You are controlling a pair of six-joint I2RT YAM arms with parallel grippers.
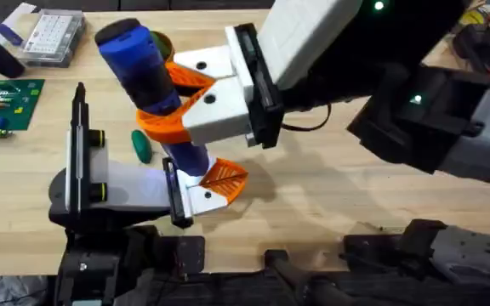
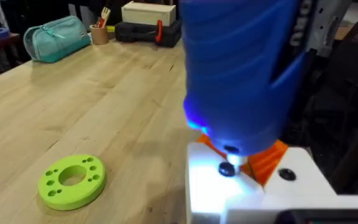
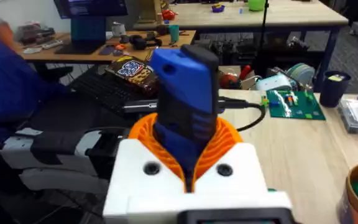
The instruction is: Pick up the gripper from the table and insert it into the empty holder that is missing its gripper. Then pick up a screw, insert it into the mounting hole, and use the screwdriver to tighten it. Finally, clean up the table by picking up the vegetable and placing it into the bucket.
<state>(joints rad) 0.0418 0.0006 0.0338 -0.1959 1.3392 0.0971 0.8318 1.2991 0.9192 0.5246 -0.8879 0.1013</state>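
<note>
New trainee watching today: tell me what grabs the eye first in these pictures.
The thick blue screwdriver stands out, clamped in the right gripper above the table's middle, its tip down at the white holder with the small orange gripper. Beside it lies the dark green vegetable; the left wrist view shows a bright green ring.

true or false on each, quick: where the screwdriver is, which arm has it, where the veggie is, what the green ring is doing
1. The right gripper is clamped around the screwdriver. True.
2. The screwdriver's tip points down at the holder, where the gripper sits. True.
3. The vegetable is already in the bucket. False: it lies on the table beside the screwdriver.
4. The green ring is threaded on the screwdriver. False: it lies flat on the table by itself.
5. The screwdriver lies flat on the table. False: it is held up off the wood, tilted.
</note>
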